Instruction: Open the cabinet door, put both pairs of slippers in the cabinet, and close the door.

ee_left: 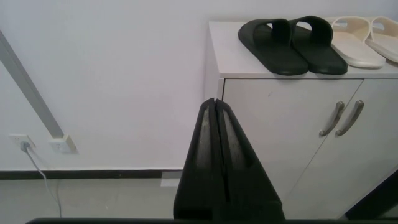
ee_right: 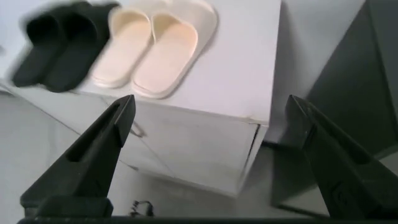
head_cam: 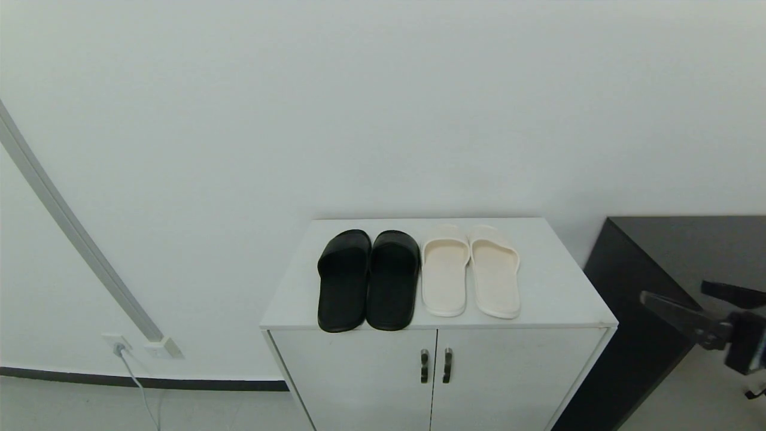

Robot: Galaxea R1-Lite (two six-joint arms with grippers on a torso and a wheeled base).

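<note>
Cabinet: white cabinet [head_cam: 556, 287] stands against the wall, both doors shut, with two pairs of slippers on its top
Handles: two dark upright handles [head_cam: 424, 366] sit close together where the cabinet's doors meet, near the doors' upper edge
Black slippers [head_cam: 366, 280]: on the left half of the cabinet top, side by side and touching, toes toward the wall, heels at the cabinet's front edge
Cream slippers [head_cam: 470, 272]: on the cabinet top just right of the black pair, side by side, toes toward the wall, heels a little short of the front edge
Left gripper [ee_left: 215, 106]: in front of the cabinet and off its left side, higher than its top, jaws pressed together with nothing between them
Right gripper [head_cam: 673, 290]: off the cabinet's right side, apart from it, jaws spread wide and empty
Dark table [head_cam: 688, 245]: right of the cabinet, against the same wall
Socket [head_cam: 115, 345]: low on the wall left of the cabinet, with a pale cable [head_cam: 140, 389] plugged in and hanging down
Conduit [head_cam: 66, 218]: grey strip slanting down the wall left of the cabinet, ending beside the socket
</note>
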